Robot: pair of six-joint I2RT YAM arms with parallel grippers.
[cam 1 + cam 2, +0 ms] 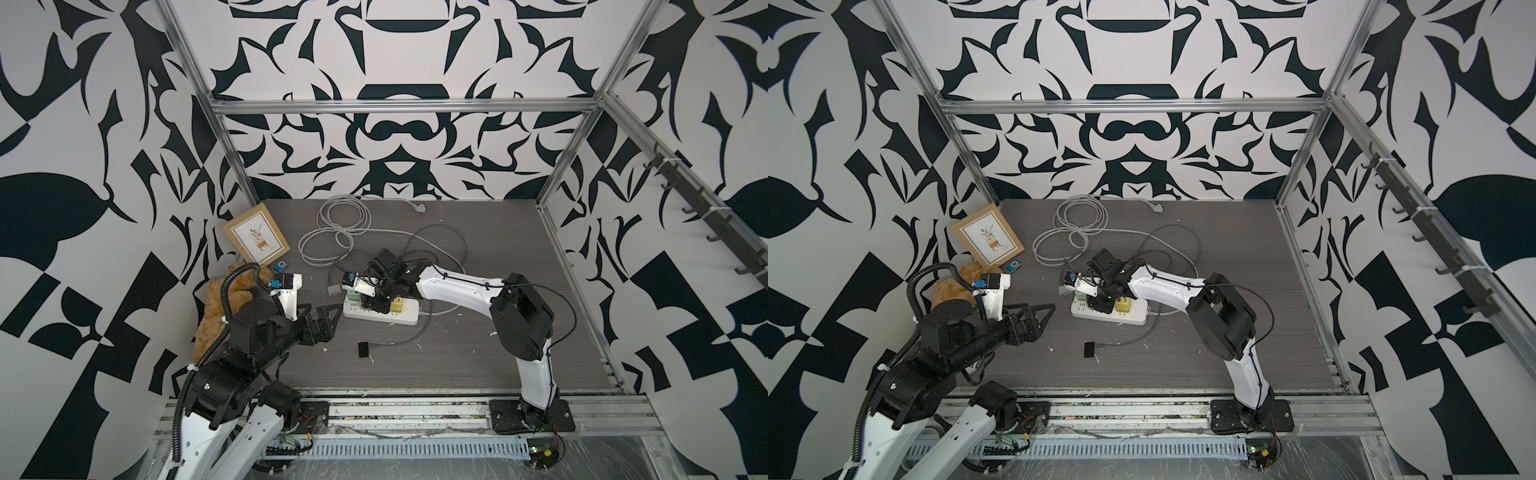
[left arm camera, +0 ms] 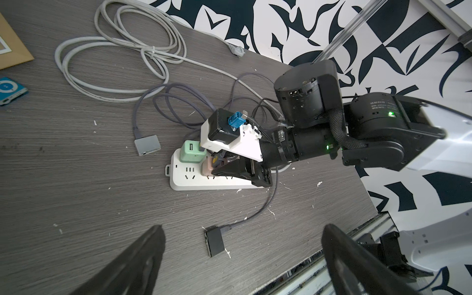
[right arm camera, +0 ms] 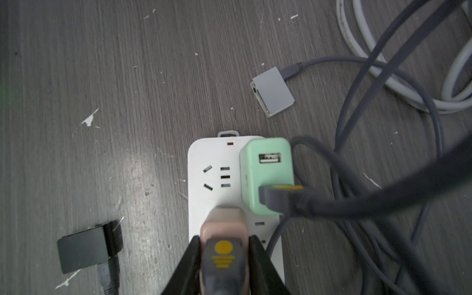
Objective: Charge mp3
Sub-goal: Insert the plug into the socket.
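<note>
The mp3 is a small blue square player lying flat at the back left of the table, beside a picture frame; the left wrist view also shows the mp3. My right gripper hangs over the white power strip. Its jaws flank a grey USB plug with a yellow mark that is seated in the pink charger cube, slightly apart from it. My left gripper stands wide open and empty, just left of the strip and far from the player.
A green charger and a yellow charger sit in the strip, with a second grey plug plugged into the green one. A black device and a grey device lie on the table, each plugged onto a cable. Coiled white cable, picture frame and teddy bear crowd the back left.
</note>
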